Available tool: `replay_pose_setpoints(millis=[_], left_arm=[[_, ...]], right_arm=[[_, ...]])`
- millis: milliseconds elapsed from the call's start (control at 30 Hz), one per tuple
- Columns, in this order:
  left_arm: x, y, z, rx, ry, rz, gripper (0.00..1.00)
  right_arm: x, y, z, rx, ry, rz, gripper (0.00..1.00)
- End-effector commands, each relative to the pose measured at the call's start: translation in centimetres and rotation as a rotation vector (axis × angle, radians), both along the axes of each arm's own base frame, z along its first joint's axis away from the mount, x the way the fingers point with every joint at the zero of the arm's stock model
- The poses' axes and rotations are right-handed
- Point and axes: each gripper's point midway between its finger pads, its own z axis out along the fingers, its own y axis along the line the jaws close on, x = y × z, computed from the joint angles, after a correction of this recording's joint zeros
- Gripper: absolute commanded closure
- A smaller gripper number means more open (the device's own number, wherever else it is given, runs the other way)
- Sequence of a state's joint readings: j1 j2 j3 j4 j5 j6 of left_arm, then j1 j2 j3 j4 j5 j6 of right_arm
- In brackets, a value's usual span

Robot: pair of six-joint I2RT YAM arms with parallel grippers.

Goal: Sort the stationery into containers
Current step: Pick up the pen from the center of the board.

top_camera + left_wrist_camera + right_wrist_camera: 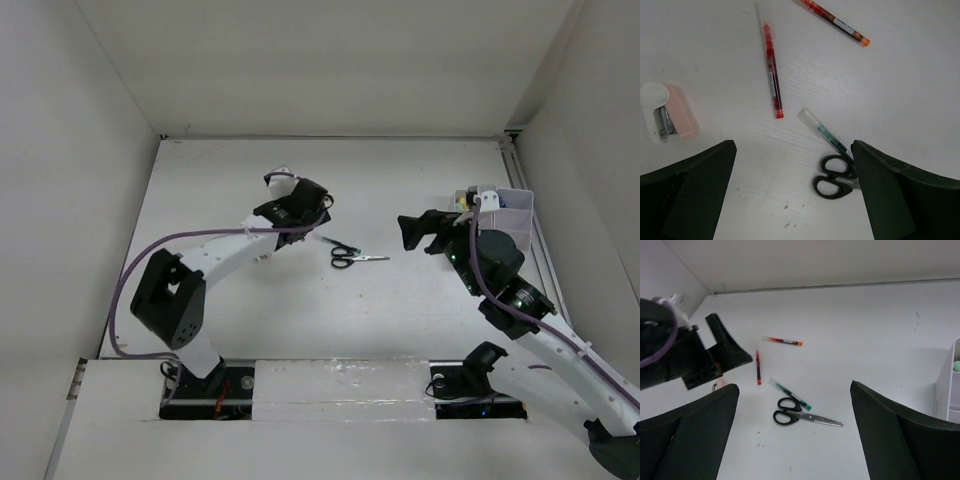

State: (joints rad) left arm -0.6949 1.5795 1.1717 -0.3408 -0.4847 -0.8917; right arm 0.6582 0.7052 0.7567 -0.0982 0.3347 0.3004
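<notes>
White matte table [250, 320], boxed by plain white left wall [60, 200], back wall [330, 60], right wall [590, 150]. Glossy strip [340, 385] along near edge. Even, diffuse light.

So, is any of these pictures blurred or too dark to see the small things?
Top view: even soft light, no glare, scissors tiny but clear. Left wrist view: nearer red pen sharp, the near fingers dark. Right wrist view: left arm slightly blurred.

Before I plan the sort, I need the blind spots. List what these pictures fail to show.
Top view: red pen and pink stapler hidden under the left gripper.
Left wrist view: blades of the scissors cut off behind one finger.
Right wrist view: containers cut by the right edge; only something green shows inside.
Top view: their contents too small to name.
</notes>
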Motion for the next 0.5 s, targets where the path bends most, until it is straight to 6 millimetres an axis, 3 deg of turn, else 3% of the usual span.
replay_pose_setpoints(millis=[0, 33, 133, 167, 300, 467], left_arm=[[1.7, -0.7, -0.1, -0.005, 0.041, 0.068, 0.0], [2.3, -0.7, -2.2, 0.026, 0.087, 0.087, 0.0], [3.9, -1.1, -3.1, 0.057, 0.112, 0.119, 0.02], [4.6, -0.8, -4.7, 0.072, 0.137, 0.141, 0.03], [6.0, 0.7, -6.5, 0.055, 0.184, 0.201, 0.12], [5.7, 1.4, -7.5, 0.056, 0.2, 0.225, 0.16]], right_arm=[[-0.9, 0.7, 0.2, 0.036, -0.003, 0.053, 0.01], [-1.0, 0.9, 0.0, 0.031, 0.005, 0.066, 0.01], [-1.8, 1.5, 0.1, 0.051, 0.003, 0.112, 0.03], [-2.2, 1.7, 0.2, 0.063, 0.006, 0.132, 0.03], [-3.0, 2.3, -0.5, 0.072, 0.016, 0.186, 0.05], [-3.7, 2.6, -0.8, 0.083, 0.02, 0.218, 0.05]])
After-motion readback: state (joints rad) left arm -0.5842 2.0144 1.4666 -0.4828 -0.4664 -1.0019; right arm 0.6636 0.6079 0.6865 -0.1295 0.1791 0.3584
